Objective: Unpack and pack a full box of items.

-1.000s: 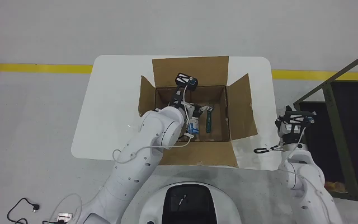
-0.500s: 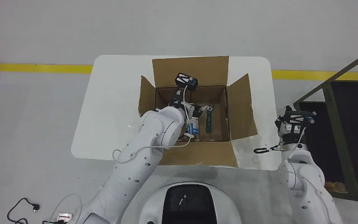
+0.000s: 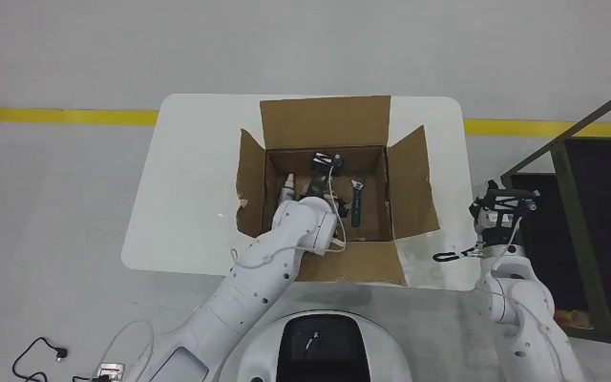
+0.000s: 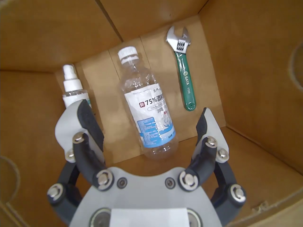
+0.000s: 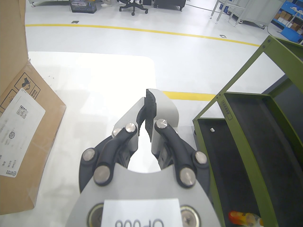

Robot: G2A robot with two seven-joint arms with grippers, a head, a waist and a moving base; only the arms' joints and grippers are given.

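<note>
While the left pincer (image 4: 144, 113) hangs released above the clear bottle (image 4: 142, 90) lying mid-floor in the box (image 3: 325, 119) at the table's (image 3: 191, 191) middle, a grip may slip off round plastic or knock the spray bottle (image 4: 72, 86) beside; the right pincer (image 5: 147, 112) rests clenched, empty.

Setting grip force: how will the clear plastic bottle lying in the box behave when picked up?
The clear bottle lies on its side and has a round body, so a nudge would probably roll it. Its thin-looking walls may dent under a hard squeeze. How full it is cannot be told, so its weight is uncertain.
</note>
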